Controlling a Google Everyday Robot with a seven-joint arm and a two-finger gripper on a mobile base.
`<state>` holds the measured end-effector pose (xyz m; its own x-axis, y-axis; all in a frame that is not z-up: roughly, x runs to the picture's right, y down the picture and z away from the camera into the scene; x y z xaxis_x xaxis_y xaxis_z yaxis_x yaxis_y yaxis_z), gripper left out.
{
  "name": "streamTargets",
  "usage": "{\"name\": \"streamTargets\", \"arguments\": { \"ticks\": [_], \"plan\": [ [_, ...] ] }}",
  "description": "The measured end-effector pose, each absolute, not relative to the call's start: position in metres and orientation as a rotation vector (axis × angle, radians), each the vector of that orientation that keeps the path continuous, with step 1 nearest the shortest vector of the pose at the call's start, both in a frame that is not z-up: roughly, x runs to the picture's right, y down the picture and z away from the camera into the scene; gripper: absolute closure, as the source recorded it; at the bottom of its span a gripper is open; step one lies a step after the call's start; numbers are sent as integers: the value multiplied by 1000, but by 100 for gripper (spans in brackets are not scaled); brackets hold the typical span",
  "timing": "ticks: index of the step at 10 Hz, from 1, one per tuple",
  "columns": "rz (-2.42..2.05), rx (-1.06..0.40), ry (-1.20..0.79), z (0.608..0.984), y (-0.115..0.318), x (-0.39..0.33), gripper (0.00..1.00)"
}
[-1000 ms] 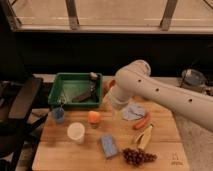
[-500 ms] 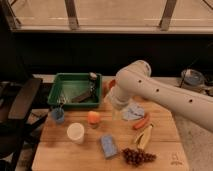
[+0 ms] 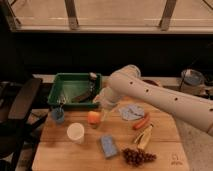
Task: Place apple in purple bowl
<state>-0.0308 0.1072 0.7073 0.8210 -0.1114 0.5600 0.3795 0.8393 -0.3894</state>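
While the apple (image 3: pixel 93 117) sits on the wooden desk (image 3: pixel 55 150) just in front of the green bin (image 3: pixel 75 90), the hand (image 3: pixel 103 112) hangs by the bin's front corner, close beside the fruit. Whether it is open I cannot tell, but it is holding nothing.

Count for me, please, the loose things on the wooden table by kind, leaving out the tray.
Fruit and veg: 4 (apple, carrot, banana, grapes)
Cups: 2 (blue cup, white cup)
Other: 2 (cloth, blue pad)
Total: 8
The gripper hangs beside the apple, near the tray.
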Motion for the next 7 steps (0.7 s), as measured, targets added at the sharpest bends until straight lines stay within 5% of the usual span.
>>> {"name": "streamTargets", "arguments": {
  "ticks": [7],
  "plan": [
    [-223,-590,-646,752,136,-52,35]
  ]
}}
